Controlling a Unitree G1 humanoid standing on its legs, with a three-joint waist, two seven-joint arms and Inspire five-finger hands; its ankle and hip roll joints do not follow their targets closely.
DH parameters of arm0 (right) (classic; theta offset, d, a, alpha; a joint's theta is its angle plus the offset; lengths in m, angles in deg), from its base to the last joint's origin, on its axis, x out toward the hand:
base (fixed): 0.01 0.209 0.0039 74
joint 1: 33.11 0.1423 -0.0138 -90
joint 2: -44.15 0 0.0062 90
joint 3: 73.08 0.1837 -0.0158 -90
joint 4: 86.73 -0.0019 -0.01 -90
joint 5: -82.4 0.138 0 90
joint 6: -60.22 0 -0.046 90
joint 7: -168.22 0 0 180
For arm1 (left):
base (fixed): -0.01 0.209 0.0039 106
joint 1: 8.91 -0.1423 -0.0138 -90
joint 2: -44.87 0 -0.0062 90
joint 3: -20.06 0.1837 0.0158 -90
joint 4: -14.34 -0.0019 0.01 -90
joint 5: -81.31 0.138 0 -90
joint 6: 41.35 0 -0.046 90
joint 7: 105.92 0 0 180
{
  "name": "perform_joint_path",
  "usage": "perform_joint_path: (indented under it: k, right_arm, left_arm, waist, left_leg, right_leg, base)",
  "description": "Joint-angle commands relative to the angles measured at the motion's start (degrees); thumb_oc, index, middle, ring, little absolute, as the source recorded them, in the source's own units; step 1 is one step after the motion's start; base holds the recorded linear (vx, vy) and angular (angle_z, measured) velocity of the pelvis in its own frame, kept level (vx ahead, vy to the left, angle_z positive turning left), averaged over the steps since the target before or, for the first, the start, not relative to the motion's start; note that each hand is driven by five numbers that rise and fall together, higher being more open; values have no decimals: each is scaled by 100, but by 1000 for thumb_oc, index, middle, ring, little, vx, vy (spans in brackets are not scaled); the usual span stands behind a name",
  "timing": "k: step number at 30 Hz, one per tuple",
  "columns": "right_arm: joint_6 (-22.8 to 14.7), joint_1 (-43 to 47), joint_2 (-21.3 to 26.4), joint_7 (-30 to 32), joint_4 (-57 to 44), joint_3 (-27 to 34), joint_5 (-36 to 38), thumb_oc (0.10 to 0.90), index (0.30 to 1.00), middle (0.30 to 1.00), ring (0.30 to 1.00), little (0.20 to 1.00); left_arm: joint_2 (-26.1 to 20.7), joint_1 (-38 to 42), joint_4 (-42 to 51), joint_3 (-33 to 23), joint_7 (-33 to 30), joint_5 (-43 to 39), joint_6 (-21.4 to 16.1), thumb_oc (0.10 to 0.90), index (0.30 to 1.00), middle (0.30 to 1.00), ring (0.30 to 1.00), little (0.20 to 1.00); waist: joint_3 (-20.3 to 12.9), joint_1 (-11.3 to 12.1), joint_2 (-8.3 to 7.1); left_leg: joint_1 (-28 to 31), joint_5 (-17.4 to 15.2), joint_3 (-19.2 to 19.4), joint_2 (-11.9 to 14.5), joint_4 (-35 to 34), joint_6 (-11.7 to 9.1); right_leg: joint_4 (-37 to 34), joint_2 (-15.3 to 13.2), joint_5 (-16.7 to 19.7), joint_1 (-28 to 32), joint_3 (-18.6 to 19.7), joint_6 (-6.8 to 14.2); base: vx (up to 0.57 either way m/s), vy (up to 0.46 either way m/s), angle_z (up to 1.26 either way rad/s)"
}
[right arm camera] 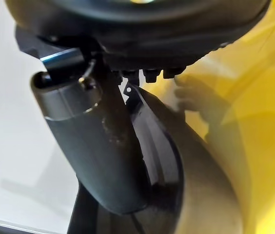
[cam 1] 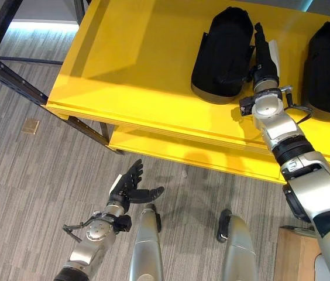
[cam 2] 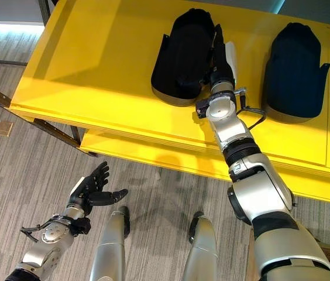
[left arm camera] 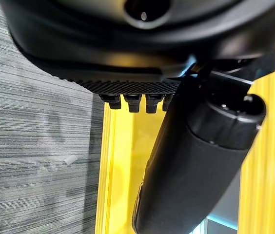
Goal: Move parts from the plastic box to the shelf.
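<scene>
Two black moulded parts lie on the yellow shelf (cam 1: 141,70): one (cam 1: 220,52) near the middle, another (cam 1: 329,70) at the right edge. My right hand (cam 1: 264,55) reaches over the shelf, open, with straight fingers lying along the right side of the middle part (cam 2: 182,52). In the right wrist view that part (right arm camera: 162,161) shows just past the thumb (right arm camera: 93,146). My left hand (cam 1: 131,184) hangs low over the carpet in front of the shelf, open with spread fingers and holding nothing.
A lower yellow board (cam 1: 171,149) juts out under the top shelf. Dark metal frame bars (cam 1: 13,76) run along the left. A small tan plate (cam 1: 31,126) is set in the carpet. A wooden block (cam 1: 296,254) shows at the lower right.
</scene>
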Motion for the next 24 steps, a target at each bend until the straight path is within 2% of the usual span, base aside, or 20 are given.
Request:
perform_joint_path:
  k: [1,2,11,24]
  right_arm:
    - [-384,914,455,153,148,-146,-280,900,1000,1000,1000,1000]
    - [-391,932,472,146,170,-166,-279,900,1000,1000,1000,1000]
    - [-432,1028,657,109,261,-312,-293,900,1000,1000,1000,1000]
    - [-451,1019,646,107,150,-356,-293,900,1000,1000,1000,1000]
  left_arm:
    - [-405,112,577,-26,51,-101,-571,900,1000,1000,1000,1000]
    - [-423,114,591,0,59,-102,-574,900,1000,1000,1000,1000]
    - [-502,119,614,69,128,-106,-595,900,1000,1000,1000,1000]
    - [-465,85,612,10,79,-90,-610,900,1000,1000,1000,1000]
  waist:
    - [-284,129,-109]
    - [-275,141,-103]
    - [-169,175,-110]
    - [-167,176,-122]
  left_leg:
    - [-42,402,-243,19,-385,308]
    - [20,231,-265,23,-327,274]
    - [60,278,-292,-17,-390,256]
    - [10,277,-327,-23,-356,254]
  right_leg:
    - [-421,44,391,219,128,-29]
    - [-350,47,224,280,144,12]
    - [-293,11,153,310,124,0]
    - [-183,-13,106,253,92,-4]
  base:
    - [98,-33,1]
    - [0,0,0]
    - [10,-2,0]
    - [0,0,0]
